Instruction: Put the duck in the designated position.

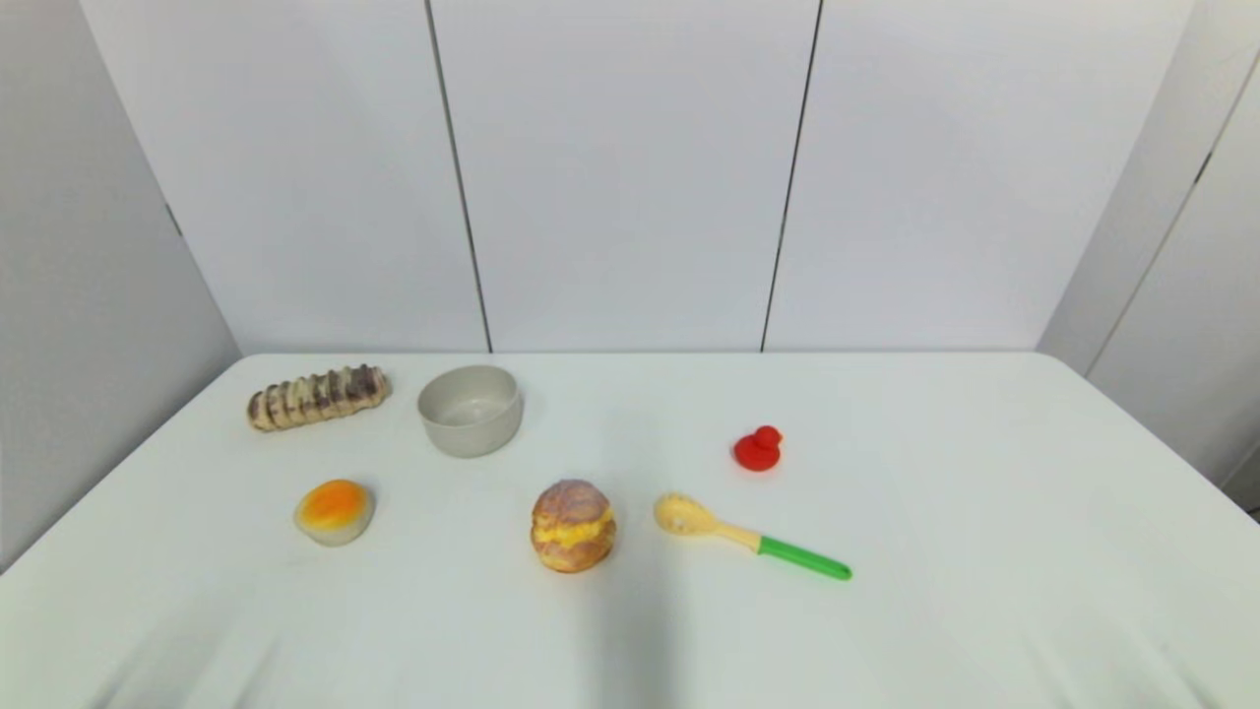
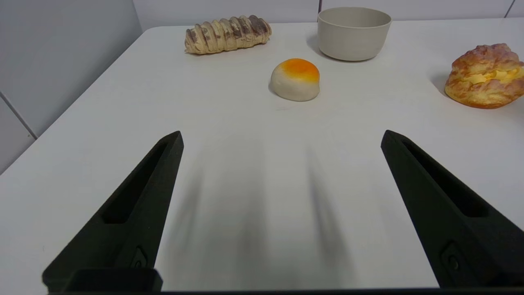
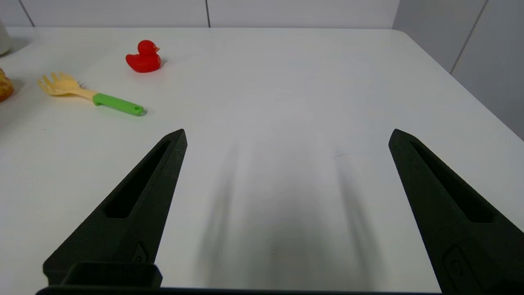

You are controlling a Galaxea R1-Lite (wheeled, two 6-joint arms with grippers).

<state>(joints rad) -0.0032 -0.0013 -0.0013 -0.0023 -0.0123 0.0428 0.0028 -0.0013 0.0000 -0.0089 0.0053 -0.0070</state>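
Your smooth white bench (image 1: 984, 551) carries a ridged bread roll (image 1: 317, 396), a round grey bowl (image 1: 470, 409), a crusty cream puff (image 1: 573, 525), a green-handled fork (image 1: 750, 537), then the glossy red duck (image 1: 757, 449), just beyond the fork. Left gripper (image 2: 281, 137) and right gripper (image 3: 287, 135) hover low, jaws wide apart, holding nothing.

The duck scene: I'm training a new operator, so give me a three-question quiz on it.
1. True or false: the duck lies inside the bowl.
2. Which thing lies nearest the duck? A) the striped roll B) the green-handled fork C) the orange-topped bun
3. Fill in: the right tool is ____ and holds nothing.

Key: 1 false, it sits on the bare table. 2 B. 3 open, like the left tool.
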